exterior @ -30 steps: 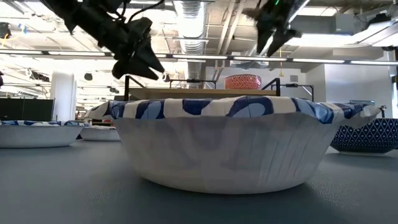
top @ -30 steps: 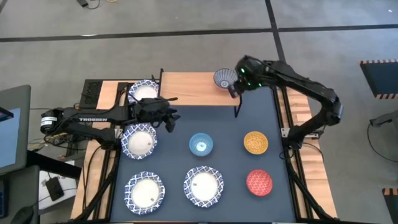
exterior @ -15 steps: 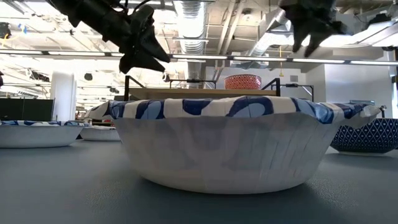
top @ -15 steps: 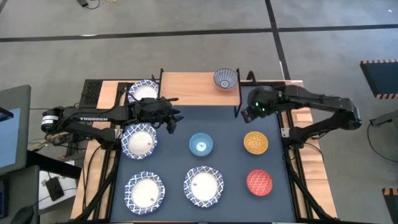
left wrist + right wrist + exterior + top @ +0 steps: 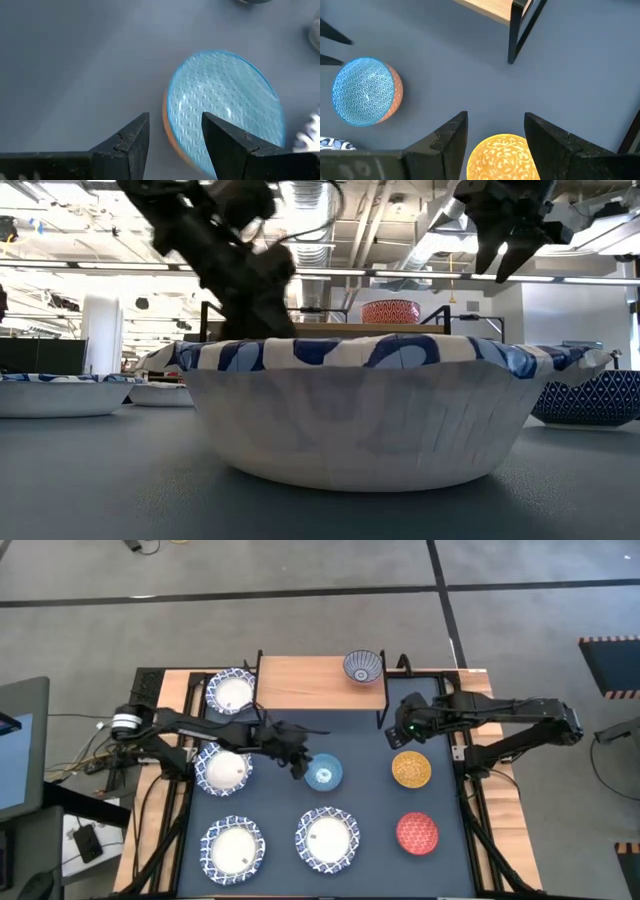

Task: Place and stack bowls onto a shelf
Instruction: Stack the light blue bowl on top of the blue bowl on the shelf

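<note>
Fingers: both pairs stand apart and hold nothing; the left gripper (image 5: pixel 297 765) hangs at centre frame in the high view, just left of the light-blue bowl (image 5: pixel 322 773), and the right gripper (image 5: pixel 402 733) at centre right, just above the yellow bowl (image 5: pixel 410 769).
Left wrist view: the light-blue bowl's near rim sits just ahead of the gap between the open fingers (image 5: pixel 131 142).
Right wrist view: the yellow bowl lies between and just beyond the open fingers (image 5: pixel 448 137).
Step in hand: by my reading, each arm is lining up on a small bowl to pick; neither is gripped yet.
Next move: likely a drop so one finger goes inside the rim and one outside, then a close, a lift and a carry to the shelf (image 5: pixel 300 683) at upper centre.
Left of frame: four white bowls with blue rims, at upper left (image 5: pixel 231 692), mid left (image 5: pixel 222 768), lower left (image 5: pixel 232 848) and lower centre (image 5: pixel 327 838).
On the shelf: one small blue-patterned bowl (image 5: pixel 362 666) at its right end; the rest of the board is bare.
Right of frame: a red bowl (image 5: pixel 417 832) at lower right.
In the way: the shelf's black leg (image 5: pixel 518 36) stands near the right arm's path; the two arms work close together at mid-table.
</note>
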